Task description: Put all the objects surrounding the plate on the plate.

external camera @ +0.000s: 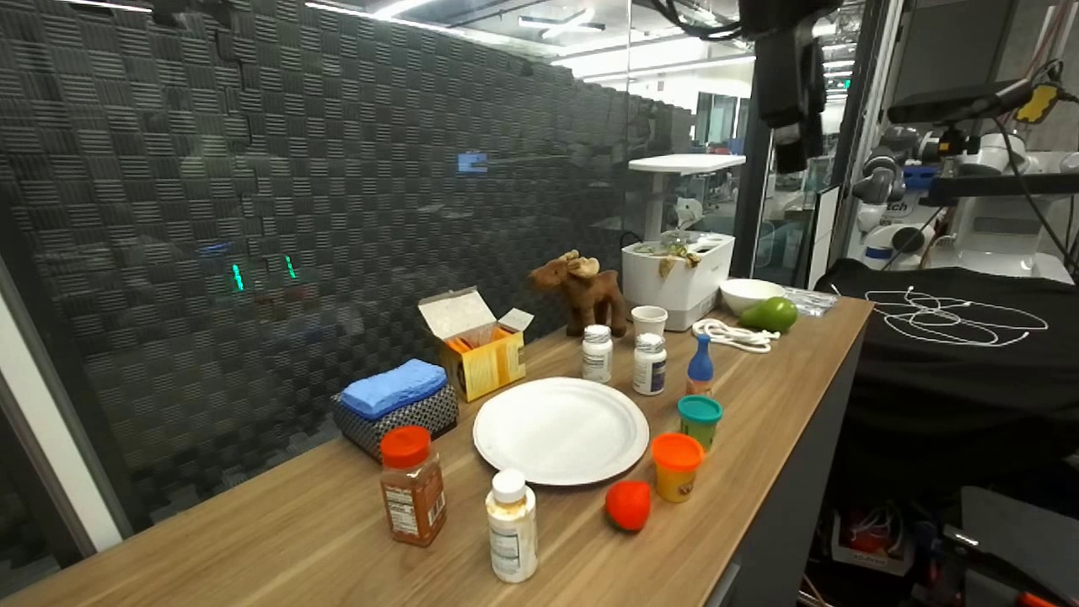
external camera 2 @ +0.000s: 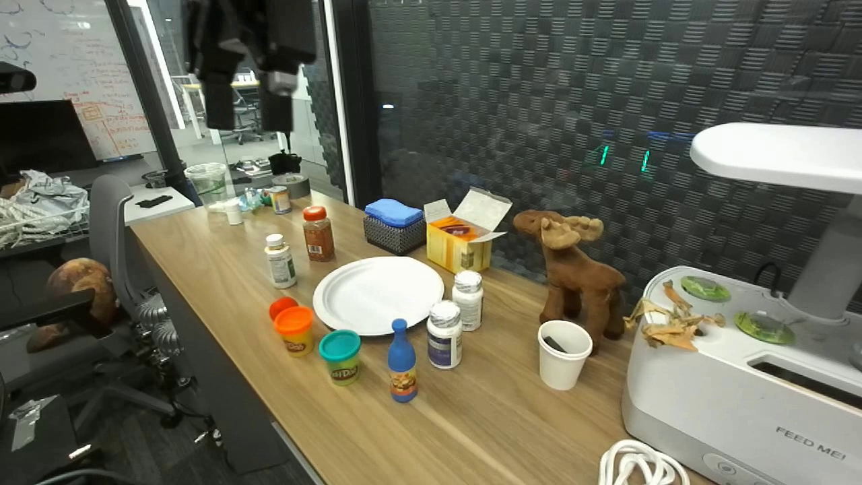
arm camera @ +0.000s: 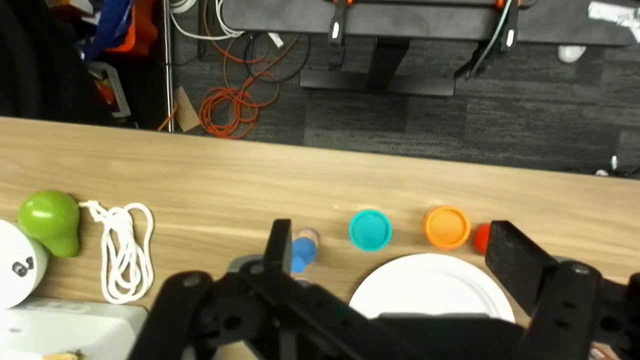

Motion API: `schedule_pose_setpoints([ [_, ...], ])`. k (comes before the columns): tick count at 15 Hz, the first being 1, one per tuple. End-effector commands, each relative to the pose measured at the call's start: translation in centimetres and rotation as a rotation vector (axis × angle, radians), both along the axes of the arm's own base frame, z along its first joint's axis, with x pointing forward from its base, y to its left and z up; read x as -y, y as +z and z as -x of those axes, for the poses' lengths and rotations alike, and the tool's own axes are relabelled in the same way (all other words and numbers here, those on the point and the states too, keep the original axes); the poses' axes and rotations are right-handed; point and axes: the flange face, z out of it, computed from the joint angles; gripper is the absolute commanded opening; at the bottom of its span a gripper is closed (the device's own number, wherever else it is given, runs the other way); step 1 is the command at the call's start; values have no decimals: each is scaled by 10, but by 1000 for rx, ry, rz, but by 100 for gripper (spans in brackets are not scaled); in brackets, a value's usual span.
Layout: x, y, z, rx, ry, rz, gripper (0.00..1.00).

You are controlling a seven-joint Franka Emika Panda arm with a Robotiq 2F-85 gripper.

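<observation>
In an exterior view, the table [external camera: 278, 539] holds, left to right, a red-lidded brown spice jar [external camera: 412, 493], white pill bottle [external camera: 512, 535], round white plate [external camera: 560, 430], two labelled pill bottles [external camera: 598, 356], rounded red object [external camera: 628, 506], orange-lidded tub [external camera: 676, 469] and teal-lidded tub [external camera: 699, 423], the pincer [external camera: 802, 154] spread high at right.

In an exterior view, at six o'clock from the plate [external camera: 560, 430], my pincer [arm camera: 389, 237] could pass between the white-capped bottle [external camera: 512, 531] and red ball [external camera: 628, 506], but the teal cup [external camera: 699, 421] blocks three and the yellow carton [external camera: 485, 364] ten-thirty.
</observation>
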Motion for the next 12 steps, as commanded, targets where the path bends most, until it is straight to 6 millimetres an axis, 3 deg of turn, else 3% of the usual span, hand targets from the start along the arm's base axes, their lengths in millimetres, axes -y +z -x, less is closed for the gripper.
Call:
schedule_pose_setpoints([
  [1, 15, -17, -61, 54, 8, 2, 100],
  [6, 29, -58, -132, 118, 9, 2, 100],
  [12, 43, -109, -176, 142, -46, -13, 100],
])
